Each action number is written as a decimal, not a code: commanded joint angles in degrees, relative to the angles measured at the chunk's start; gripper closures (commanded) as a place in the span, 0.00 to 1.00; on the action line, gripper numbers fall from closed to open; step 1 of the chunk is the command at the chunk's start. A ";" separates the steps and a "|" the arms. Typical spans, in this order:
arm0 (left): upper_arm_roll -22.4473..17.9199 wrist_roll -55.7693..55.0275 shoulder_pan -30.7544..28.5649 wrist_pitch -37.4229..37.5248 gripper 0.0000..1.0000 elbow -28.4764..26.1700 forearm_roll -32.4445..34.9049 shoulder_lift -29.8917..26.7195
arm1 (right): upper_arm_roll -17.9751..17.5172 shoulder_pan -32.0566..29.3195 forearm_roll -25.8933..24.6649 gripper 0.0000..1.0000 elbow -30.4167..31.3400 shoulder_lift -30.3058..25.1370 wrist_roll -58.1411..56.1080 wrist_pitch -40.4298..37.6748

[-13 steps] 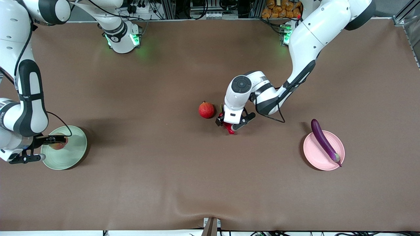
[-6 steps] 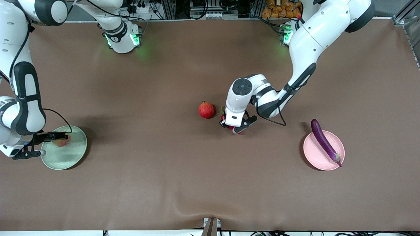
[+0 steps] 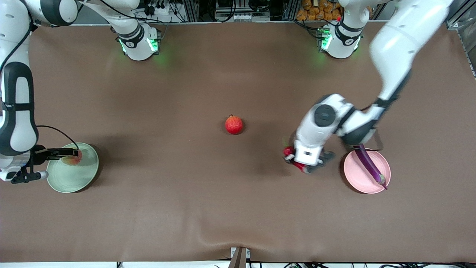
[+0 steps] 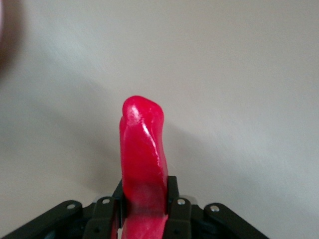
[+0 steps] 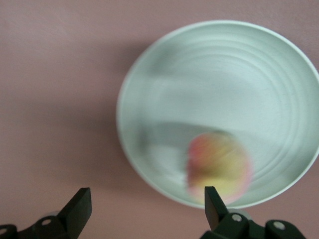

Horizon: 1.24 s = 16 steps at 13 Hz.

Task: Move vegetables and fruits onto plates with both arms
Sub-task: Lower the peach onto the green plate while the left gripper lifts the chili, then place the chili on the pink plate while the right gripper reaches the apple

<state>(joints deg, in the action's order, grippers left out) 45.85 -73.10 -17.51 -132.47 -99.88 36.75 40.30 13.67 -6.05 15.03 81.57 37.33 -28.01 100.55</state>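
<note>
My left gripper (image 3: 304, 163) is shut on the red chili pepper (image 3: 288, 151) and holds it over the table beside the pale pink plate (image 3: 355, 175). In the left wrist view the chili (image 4: 143, 149) sticks out between the shut fingers of the gripper (image 4: 144, 199). The purple eggplant (image 3: 368, 163) lies across the pink plate. The red apple (image 3: 234, 124) sits mid-table. The peach (image 3: 73, 159) lies in the pale green plate (image 3: 70, 179). My right gripper (image 3: 61, 163) is open and empty above that plate's rim (image 5: 149, 164), with the peach (image 5: 218, 167) by one fingertip.
The brown cloth covers the whole table (image 3: 167, 208). Cables and a heap of orange items (image 3: 319, 10) lie past the table edge by the arm bases. A small mount (image 3: 240, 257) sits at the table edge nearest the camera.
My left arm has carried the chili from beside the apple toward the pink plate. My right gripper has drawn back a little from the peach.
</note>
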 commanded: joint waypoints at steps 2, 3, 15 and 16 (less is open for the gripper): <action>5.03 12.25 -11.82 4.67 1.00 -0.84 0.25 -0.66 | -0.57 7.96 1.92 0.00 -2.29 -3.22 22.50 -5.19; 5.03 14.20 -13.41 4.67 1.00 -0.93 0.25 -0.57 | -0.84 10.16 4.54 0.00 -2.20 -3.93 28.30 -5.97; -0.85 20.28 -20.19 4.23 0.09 1.88 0.08 3.38 | -9.10 42.76 5.55 0.00 -1.59 -0.16 81.18 16.85; -0.77 20.37 -20.46 4.23 0.00 1.88 -0.01 3.21 | -9.10 44.70 3.97 0.00 -0.63 0.37 80.92 18.09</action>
<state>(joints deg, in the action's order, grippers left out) 44.93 -53.73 -37.72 -128.36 -99.31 36.75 42.73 4.41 35.63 21.88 79.69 36.60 52.37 115.89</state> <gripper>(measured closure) 0.493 0.000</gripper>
